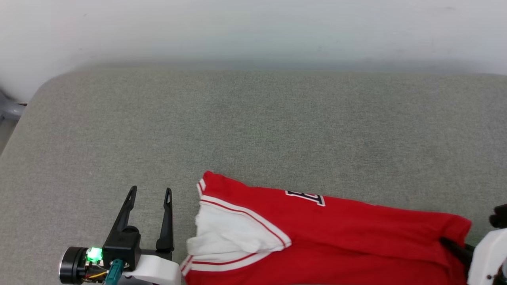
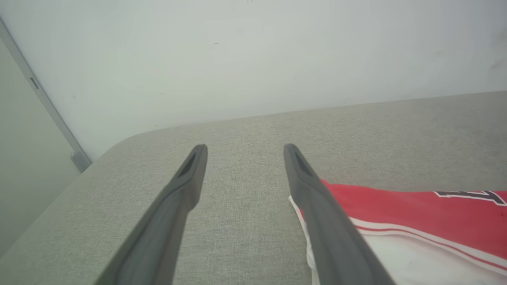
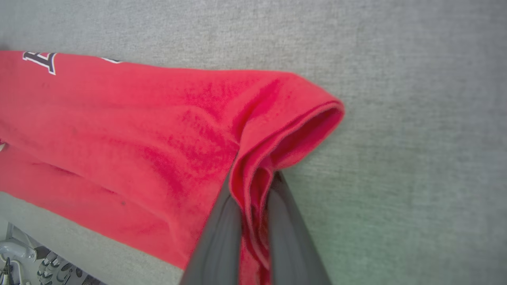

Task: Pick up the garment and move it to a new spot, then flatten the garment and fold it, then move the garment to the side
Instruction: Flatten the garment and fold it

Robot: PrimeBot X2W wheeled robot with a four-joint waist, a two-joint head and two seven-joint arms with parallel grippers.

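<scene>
Gripping an end fold of the red jersey (image 1: 336, 229), the right tool (image 3: 255, 178) is clenched. The left tool (image 1: 151, 190) stands spread and empty, just beside the white sleeve (image 1: 229, 233). The jersey lies at the near edge of the grey padded surface (image 1: 253, 118). Pick-up seems underway; next, the right tool should drag the jersey.

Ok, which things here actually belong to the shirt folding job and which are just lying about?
Job: garment, a red jersey; right end effector, shut on its red edge; left end effector, open, beside it.
Just there: grey cushioned surface; white wall behind it.
</scene>
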